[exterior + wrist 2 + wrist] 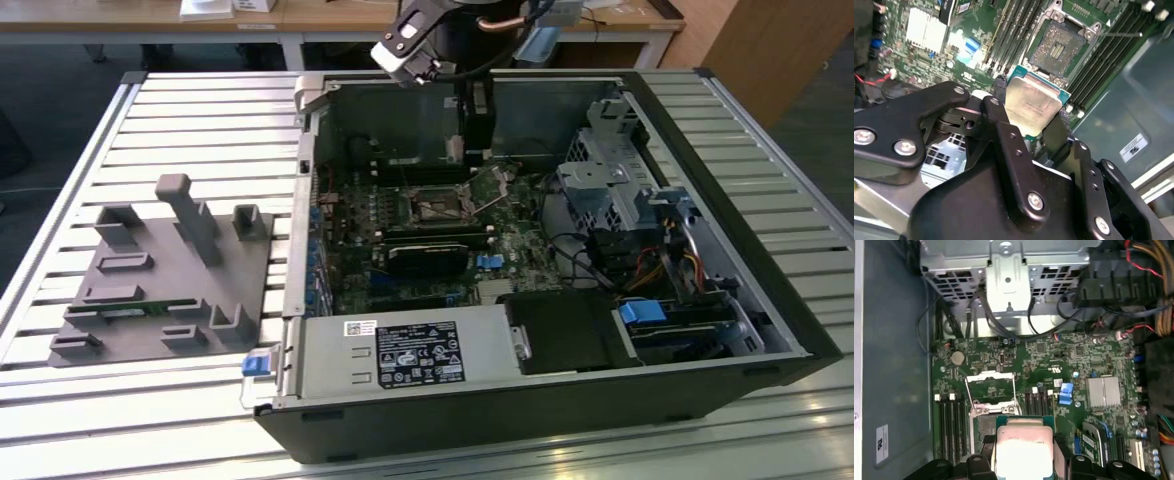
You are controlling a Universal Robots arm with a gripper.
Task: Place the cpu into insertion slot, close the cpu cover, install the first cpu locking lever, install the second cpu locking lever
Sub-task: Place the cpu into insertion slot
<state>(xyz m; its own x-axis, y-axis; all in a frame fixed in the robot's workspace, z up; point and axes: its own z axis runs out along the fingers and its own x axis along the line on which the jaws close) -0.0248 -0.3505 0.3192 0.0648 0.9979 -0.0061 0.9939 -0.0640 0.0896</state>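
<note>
On the exterior view's left, a grey moulded plastic fixture [167, 275] is lying on the slatted metal table [80, 150]. To its right, inside the open black computer case [534, 410], the black gripper [1031, 111] is pinching the small flat square silver-grey cpu [1035, 100] between its fingers, near but clear of the dark square insertion slot [1059, 45]. The slot's thin silvery cpu cover [989, 375] is standing open.

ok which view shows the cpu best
The second wrist view: the cpu shows most of its silver top, clamped in the gripper near the open insertion slot. The first wrist view shows it cut off at the picture's edge. In the exterior view it is too small to tell.
</note>
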